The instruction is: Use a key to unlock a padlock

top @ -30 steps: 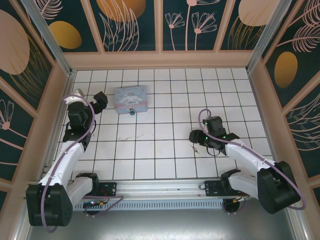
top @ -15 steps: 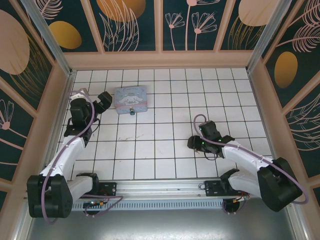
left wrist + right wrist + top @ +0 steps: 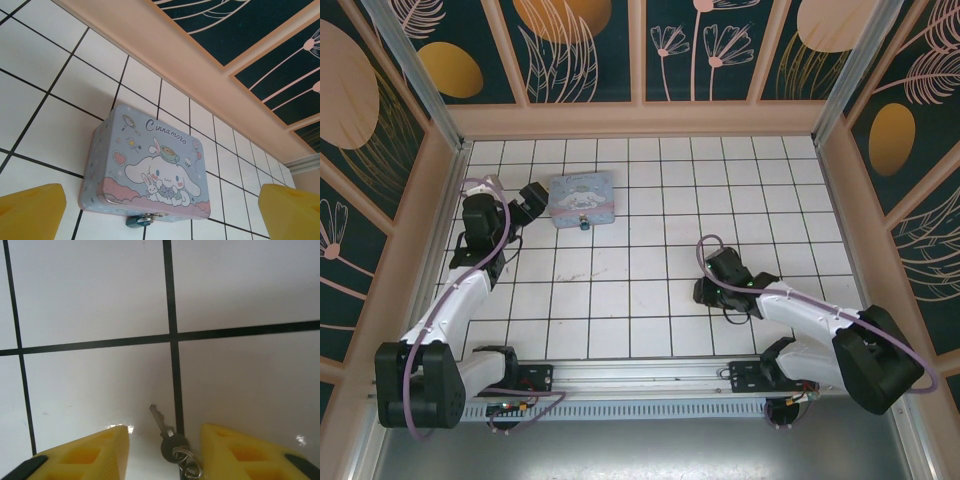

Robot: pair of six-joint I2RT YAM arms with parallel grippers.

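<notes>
Bare tiled tabletop [image 3: 620, 300] spans the middle between left arm [image 3: 460, 290] and right arm [image 3: 800, 310]. The blue tin [image 3: 581, 198] blocks the far-left area, padlock [image 3: 134, 221] at its near wall. The key [image 3: 165, 426] lies in the gap between the right fingers [image 3: 80, 455].

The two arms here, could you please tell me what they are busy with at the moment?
The right gripper is down at the white tiles, its yellow fingers standing either side of the key, which lies flat and is not yet gripped. The left gripper, wide open, faces the blue cartoon tin, where the padlock sits at the front edge, untouched.
</notes>
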